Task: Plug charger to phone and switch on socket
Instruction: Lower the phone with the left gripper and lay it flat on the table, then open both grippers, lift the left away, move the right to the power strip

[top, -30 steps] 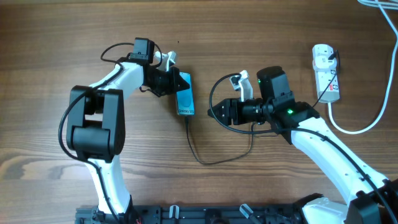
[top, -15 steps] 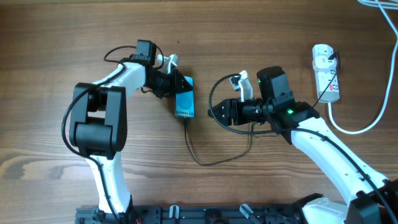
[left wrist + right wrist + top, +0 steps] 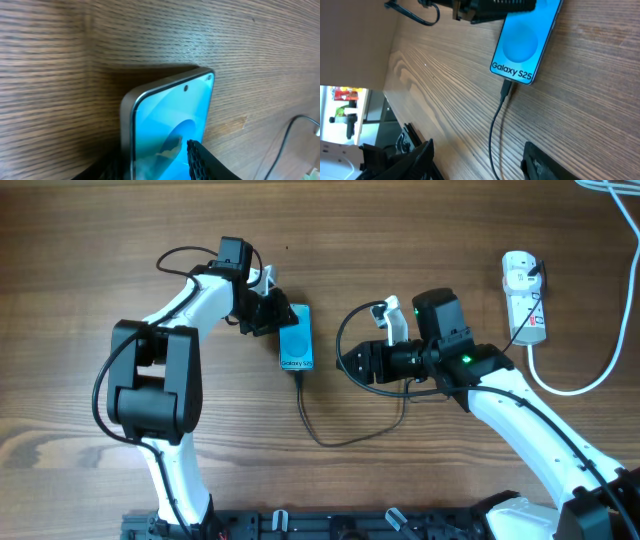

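The phone [image 3: 296,340] lies on the table with its teal screen up; it also shows in the left wrist view [image 3: 170,120] and the right wrist view [image 3: 522,45]. My left gripper [image 3: 272,315] is opening at the phone's top end, one finger on the screen [image 3: 155,162]. The charger [image 3: 320,435], a thin black cable, has its plug [image 3: 506,91] seated in the phone's bottom port. My right gripper [image 3: 345,363] is open and empty just right of the phone, and the cable [image 3: 495,135] lies on the table below its fingers [image 3: 477,160]. The white socket [image 3: 524,298] lies at the far right.
A white cord [image 3: 590,380] loops from the socket toward the table's right edge. The charger cable curls under my right arm [image 3: 500,395]. The left arm's base [image 3: 236,523] stands left of the phone.
My left gripper has shifted slightly left, and the phone has turned a little with it. The right gripper has stayed almost still, open.
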`<state>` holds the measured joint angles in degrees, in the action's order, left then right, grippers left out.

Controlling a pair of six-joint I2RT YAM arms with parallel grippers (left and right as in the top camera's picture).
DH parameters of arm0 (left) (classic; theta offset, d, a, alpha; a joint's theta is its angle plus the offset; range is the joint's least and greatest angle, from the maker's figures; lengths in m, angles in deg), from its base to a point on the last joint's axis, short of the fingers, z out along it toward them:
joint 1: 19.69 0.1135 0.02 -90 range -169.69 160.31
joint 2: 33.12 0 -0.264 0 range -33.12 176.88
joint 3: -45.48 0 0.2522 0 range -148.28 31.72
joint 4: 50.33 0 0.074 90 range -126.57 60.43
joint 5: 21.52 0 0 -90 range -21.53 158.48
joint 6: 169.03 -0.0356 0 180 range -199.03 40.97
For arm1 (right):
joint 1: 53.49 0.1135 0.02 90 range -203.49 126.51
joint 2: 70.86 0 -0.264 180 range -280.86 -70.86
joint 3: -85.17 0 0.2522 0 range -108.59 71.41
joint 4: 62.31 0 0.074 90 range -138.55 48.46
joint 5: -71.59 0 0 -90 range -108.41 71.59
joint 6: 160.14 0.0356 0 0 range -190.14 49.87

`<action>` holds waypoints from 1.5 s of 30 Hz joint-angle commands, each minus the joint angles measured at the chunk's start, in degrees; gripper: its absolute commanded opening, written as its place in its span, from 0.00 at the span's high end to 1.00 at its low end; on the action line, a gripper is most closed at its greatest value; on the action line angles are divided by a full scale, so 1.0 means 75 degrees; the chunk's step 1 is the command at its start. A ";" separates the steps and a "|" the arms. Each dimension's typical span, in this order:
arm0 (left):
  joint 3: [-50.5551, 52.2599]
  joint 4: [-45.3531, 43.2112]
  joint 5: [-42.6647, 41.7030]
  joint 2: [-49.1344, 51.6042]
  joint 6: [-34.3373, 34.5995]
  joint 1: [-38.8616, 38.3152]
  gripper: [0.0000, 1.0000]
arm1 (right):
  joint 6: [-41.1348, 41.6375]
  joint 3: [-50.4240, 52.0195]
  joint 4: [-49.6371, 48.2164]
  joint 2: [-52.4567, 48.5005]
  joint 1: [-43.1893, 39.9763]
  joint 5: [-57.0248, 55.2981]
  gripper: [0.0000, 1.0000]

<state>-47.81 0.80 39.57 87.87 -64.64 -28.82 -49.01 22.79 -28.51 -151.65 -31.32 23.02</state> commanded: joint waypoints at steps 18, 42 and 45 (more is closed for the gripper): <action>0.0236 0.1606 0.3206 -0.3101 0.0201 0.0052 0.49 | -0.0219 -0.0221 0.0341 -0.0012 -0.0090 -0.0323 0.49; 0.0236 0.2544 0.3209 -0.6662 0.0198 0.0052 0.00 | -0.0842 -0.4197 0.4893 0.0472 -0.3191 -0.2917 0.96; 0.0236 0.2544 0.3209 -0.6659 0.0198 0.0052 0.00 | -0.0845 -0.4197 0.4709 0.0472 -0.3861 -0.2914 0.96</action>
<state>-45.76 20.01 62.91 38.12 -63.07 -28.69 -54.02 -7.37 7.92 -148.83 -56.41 1.75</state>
